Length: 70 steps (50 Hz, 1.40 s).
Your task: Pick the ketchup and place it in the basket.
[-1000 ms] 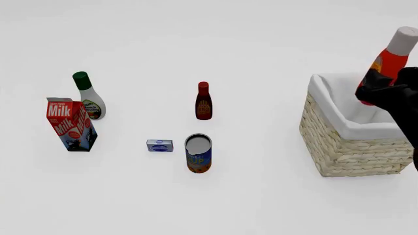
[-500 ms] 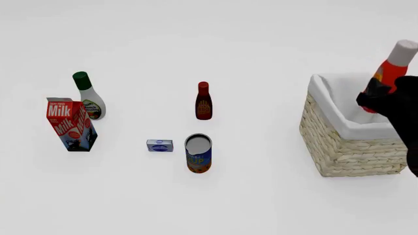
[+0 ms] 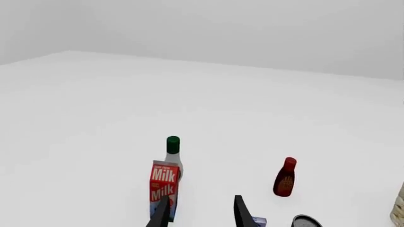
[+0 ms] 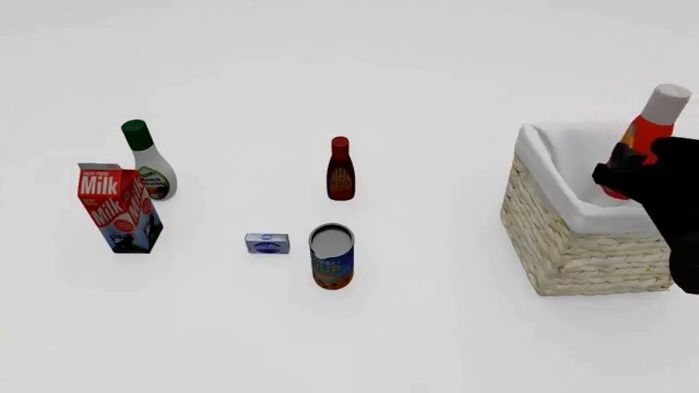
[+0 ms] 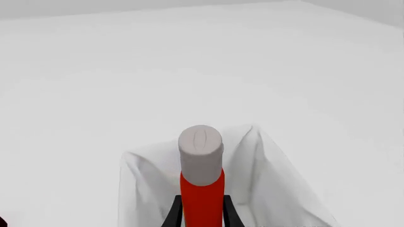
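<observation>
The ketchup [image 4: 647, 131], an orange-red bottle with a white-grey cap, leans over the basket [image 4: 568, 254] at the right of the front view. My right gripper [image 4: 624, 168] is shut on its body, and its lower end is hidden behind the gripper and the white cloth rim. In the right wrist view the ketchup [image 5: 201, 189] sits between the two black fingers [image 5: 173, 215], cap towards the cloth-lined basket [image 5: 145, 179] beyond it. My left gripper [image 3: 200, 213] shows only in the left wrist view, open with nothing between its fingers.
On the table's left stand a milk carton [image 4: 118, 206] and a white bottle with a green cap [image 4: 147, 160]. A dark red bottle [image 4: 340, 169], a small blue box [image 4: 267, 243] and a can [image 4: 331, 256] sit in the middle.
My right gripper has lowered the ketchup towards the basket, so the bottle now sits lower over the cloth lining. Everything else stays where it was.
</observation>
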Tool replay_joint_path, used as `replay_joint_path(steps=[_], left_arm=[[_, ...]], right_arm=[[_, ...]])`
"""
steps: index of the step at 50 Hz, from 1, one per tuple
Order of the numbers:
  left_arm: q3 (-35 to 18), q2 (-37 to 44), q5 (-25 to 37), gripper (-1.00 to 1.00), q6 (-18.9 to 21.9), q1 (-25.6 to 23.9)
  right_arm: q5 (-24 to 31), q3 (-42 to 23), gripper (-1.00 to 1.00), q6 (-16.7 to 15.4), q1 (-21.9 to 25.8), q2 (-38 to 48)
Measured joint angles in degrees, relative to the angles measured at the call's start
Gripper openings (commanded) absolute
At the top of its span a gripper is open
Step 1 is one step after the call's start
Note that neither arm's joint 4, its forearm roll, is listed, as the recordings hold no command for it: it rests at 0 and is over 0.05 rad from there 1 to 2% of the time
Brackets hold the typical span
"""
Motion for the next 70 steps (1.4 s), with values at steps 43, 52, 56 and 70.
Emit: replay_joint_path(steps=[43, 52, 56, 70], left_arm=[[0.16, -0.26, 0.00, 1.00, -0.25, 0.00], [0.18, -0.39, 0.11, 1.00, -0.36, 0.06], [0.14, -0.44, 0.17, 1.00, -0.41, 0.07], [-0.08, -0.73, 0.52, 1.00, -0.65, 0.13]], right_arm=[[-0.54, -1.65, 1.00, -0.19, -1.68, 4.13], [1.05, -1.79, 1.00, -0.10, -1.46, 1.69], [2.03, -1.90, 1.00, -0.11, -1.13, 0.07], [4.80, -1.77, 1.00, -1.32, 0.23, -5.55]])
